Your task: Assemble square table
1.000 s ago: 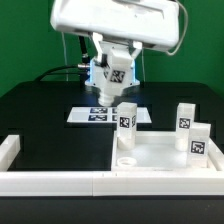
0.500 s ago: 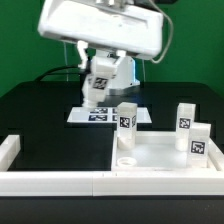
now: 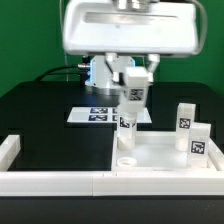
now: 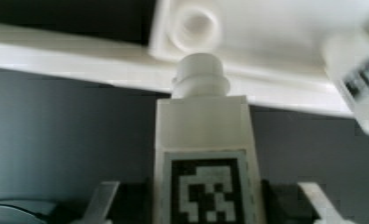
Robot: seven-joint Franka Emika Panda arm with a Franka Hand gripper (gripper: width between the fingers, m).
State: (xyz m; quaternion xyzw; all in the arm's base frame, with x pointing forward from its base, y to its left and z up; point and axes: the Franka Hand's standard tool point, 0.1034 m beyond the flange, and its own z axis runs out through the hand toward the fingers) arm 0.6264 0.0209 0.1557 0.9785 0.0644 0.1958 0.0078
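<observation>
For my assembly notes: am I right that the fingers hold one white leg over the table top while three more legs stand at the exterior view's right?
Yes: three more legs stand there, as the exterior view shows. The rest holds: the fingers grip one leg over the table top.

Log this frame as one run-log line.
pincer: shut on small white tagged plastic leg | leg: upright, lifted above large white square plastic tabletop | three legs standing on tabletop, exterior view's right | corner socket empty
</observation>
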